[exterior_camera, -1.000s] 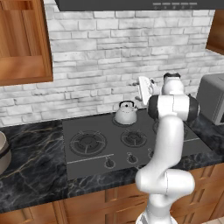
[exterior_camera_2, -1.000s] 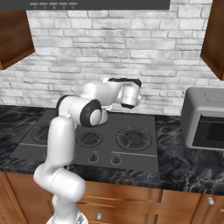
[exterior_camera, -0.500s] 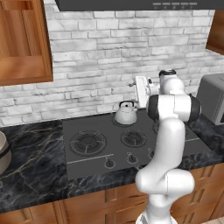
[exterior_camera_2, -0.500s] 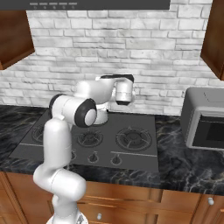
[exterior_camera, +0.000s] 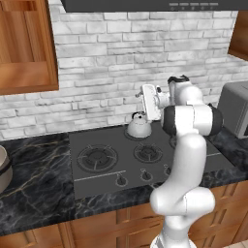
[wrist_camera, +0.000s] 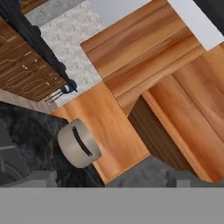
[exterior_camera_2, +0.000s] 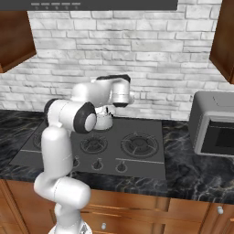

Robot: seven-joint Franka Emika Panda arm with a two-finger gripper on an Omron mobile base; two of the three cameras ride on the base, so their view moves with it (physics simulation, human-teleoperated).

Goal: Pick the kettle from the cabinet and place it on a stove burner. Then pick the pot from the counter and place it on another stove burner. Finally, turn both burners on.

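The small silvery kettle (exterior_camera: 139,127) stands on the back burner of the dark cooktop (exterior_camera: 97,181), partly hidden behind my arm in the right base view (exterior_camera_2: 104,120). My gripper (exterior_camera: 145,100) hangs above and just right of the kettle, pointing left, apart from it. In the hand view my gripper (wrist_camera: 109,181) is open with nothing between its fingers. The beige pot (wrist_camera: 78,143) with a dark side handle sits on the black marble counter (exterior_camera: 34,193), cut off at the left edge of the left base view (exterior_camera: 3,167). The wooden cabinet (exterior_camera: 24,43) hangs at the upper left.
Two front burners (exterior_camera: 97,157) (exterior_camera: 147,152) are bare, with a row of small knobs (exterior_camera: 121,180) in front of them. A grey microwave (exterior_camera_2: 215,130) stands on the counter to the right. A range hood (exterior_camera: 155,5) hangs overhead. Wooden drawers (exterior_camera_2: 137,215) run below.
My hand has swung to the left along the brick wall, away from the right side of the stove. The kettle has stayed on its burner.
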